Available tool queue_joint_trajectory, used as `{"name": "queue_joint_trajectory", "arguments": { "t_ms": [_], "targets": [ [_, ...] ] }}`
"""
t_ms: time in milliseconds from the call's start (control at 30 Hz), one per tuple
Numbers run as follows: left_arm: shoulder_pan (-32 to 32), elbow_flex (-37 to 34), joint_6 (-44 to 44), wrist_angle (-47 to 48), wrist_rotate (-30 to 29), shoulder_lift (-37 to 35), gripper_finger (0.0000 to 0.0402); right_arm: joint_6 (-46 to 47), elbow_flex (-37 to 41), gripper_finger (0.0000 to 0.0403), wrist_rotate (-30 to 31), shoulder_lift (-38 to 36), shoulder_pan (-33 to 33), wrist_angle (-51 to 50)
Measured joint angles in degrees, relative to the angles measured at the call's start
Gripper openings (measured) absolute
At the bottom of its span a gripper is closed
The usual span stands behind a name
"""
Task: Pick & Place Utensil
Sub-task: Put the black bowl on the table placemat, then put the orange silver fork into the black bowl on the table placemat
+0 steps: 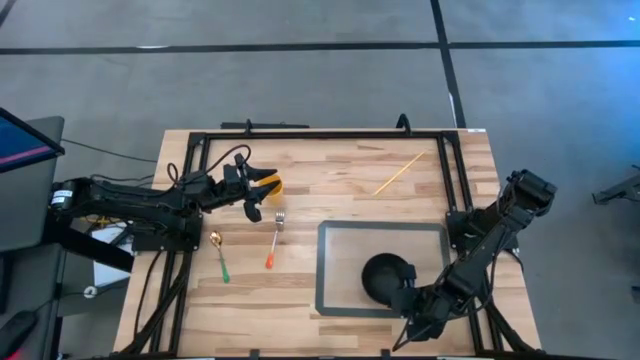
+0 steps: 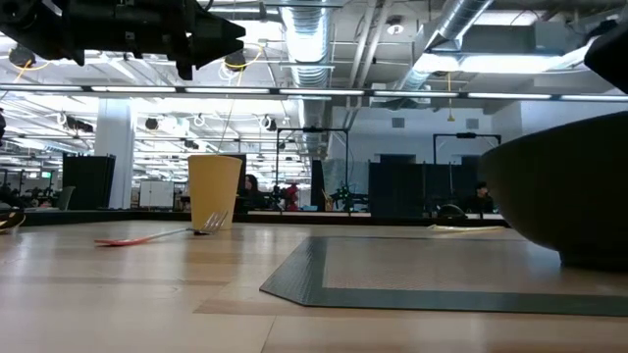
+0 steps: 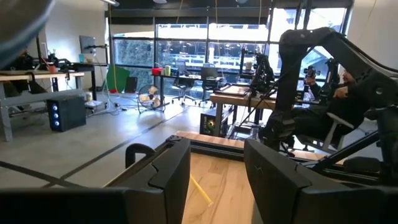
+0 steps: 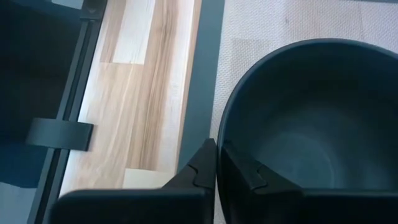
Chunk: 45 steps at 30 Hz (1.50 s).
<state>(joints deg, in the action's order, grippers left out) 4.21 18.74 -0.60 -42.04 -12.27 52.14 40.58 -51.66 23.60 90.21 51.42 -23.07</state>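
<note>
**Left claw hangs open above the cup; right claw pinches the bowl rim**

From above, the left claw [image 1: 256, 193] hovers over the worktop [image 1: 340, 165] beside the yellow cup [image 1: 272, 184], its fingers spread and nothing between them. The fork [image 1: 275, 239], with its orange handle, lies just in front of the cup, tines toward it. A spoon [image 1: 219, 256] with a green handle lies near the fork on the left side, and a chopstick [image 1: 398, 172] rests well apart at the far right. The right claw [image 1: 407, 291] sits at the black bowl [image 1: 384, 276] on the grey mat [image 1: 335, 262].

At worktop height, the cup [image 2: 214, 191] stands upright with the fork [image 2: 157, 235] lying flat in front of it, and the bowl [image 2: 564, 201] fills the right side. The left arm passes overhead.

The left wrist camera looks level across the room past its two separated fingers [image 3: 168, 174]; no utensil lies between them.

The right wrist camera shows its claw [image 4: 217, 167] closed on the bowl's rim [image 4: 227, 118], one finger outside, one inside.

Likely risks: the fork lies flat and thin, so a descent slightly off its line may slide it or knock the cup over. If the right arm shifts, the bowl could drag across the mat.
</note>
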Motion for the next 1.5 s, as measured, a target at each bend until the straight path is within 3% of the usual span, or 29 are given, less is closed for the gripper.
{"name": "queue_joint_trajectory", "arguments": {
  "t_ms": [300, 867, 1367, 1500],
  "targets": [
    [0.00, 0.00, 0.00, 0.00, -0.04, 0.00, 0.0152, 8.28, 0.00, 0.0041, -1.36, -0.15, -0.74, 0.16],
    [0.02, 0.00, 0.00, 0.00, -0.09, 0.00, 0.0152, 10.57, -0.02, 0.0103, -3.05, -1.51, -1.36, 2.46],
    [0.02, 0.00, 0.00, -0.02, -0.09, 0.00, 0.0152, 8.18, -0.04, 0.0121, -1.04, -9.18, -5.79, 2.56],
    [0.02, 0.00, 0.02, -0.01, -0.09, 0.00, 0.0152, 3.06, -0.04, 0.0119, -0.62, -10.97, -8.12, 2.63]
  ]
}}
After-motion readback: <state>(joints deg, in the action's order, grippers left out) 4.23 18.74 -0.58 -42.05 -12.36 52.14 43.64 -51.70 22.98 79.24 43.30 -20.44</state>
